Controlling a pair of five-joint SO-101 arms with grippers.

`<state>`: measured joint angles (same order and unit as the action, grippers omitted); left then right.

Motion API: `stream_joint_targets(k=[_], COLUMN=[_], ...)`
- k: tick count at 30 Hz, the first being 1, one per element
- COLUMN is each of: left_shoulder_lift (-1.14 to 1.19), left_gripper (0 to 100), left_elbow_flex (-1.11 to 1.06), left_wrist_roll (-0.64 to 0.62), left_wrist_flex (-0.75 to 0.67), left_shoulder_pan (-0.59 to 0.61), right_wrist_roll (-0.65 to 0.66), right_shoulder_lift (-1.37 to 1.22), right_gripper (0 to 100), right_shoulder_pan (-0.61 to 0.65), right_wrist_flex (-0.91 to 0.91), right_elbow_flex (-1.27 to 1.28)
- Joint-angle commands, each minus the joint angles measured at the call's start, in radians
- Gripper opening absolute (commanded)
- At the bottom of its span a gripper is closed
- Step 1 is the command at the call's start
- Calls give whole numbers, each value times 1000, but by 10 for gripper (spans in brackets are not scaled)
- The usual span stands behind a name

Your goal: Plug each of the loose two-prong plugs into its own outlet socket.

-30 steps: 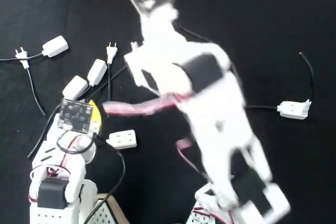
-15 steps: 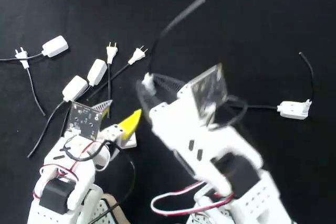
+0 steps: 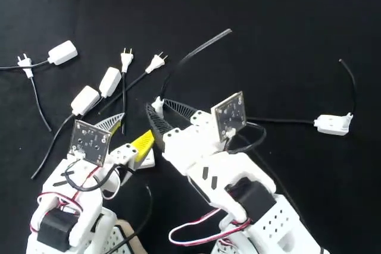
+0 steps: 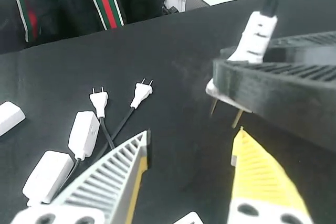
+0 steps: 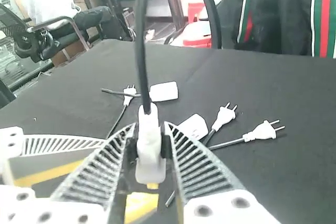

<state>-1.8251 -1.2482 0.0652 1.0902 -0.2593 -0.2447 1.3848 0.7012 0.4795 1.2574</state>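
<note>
Only one insertion is seen yet, at the worktop's right: another plug (image 5: pixel 148 150) is clenched in the right claw (image 5: pixel 149 129), the left claw (image 4: pixel 192 132) is held spread, and other plugs (image 3: pixel 126 59) are left loose at the worktop's (image 3: pixel 286 40) upper left.

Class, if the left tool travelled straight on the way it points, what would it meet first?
Probably the right tool and the plug it holds: the prongs hang just beyond the yellow fingertip of the left tool. The middle line over the black table looks free, though depth is unclear.

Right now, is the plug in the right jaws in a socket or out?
Out. The plug sits clamped between the jaws, both prongs bare in the air.
</note>
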Motion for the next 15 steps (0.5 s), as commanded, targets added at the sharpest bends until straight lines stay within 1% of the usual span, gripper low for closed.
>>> stream_joint_targets(k=[1,7,10,15], left_shoulder_lift=[0,0,0,0], left_gripper=[261,261,262,263], left_elbow_flex=[18,13,8,7], left_wrist_roll=[12,14,14,15], left_wrist_flex=[-43,-60,-64,-64], left_shoulder_pan=[-5,-4,28,50], right_wrist_roll=[-14,-15,-15,-15], right_shoulder_lift=[-1,-1,-1,-1], right_gripper=[11,11,11,11], right_shoulder_pan=[17,17,17,17], right_wrist_flex=[31,132,189,241], right_elbow_flex=[-24,-77,-114,-162])
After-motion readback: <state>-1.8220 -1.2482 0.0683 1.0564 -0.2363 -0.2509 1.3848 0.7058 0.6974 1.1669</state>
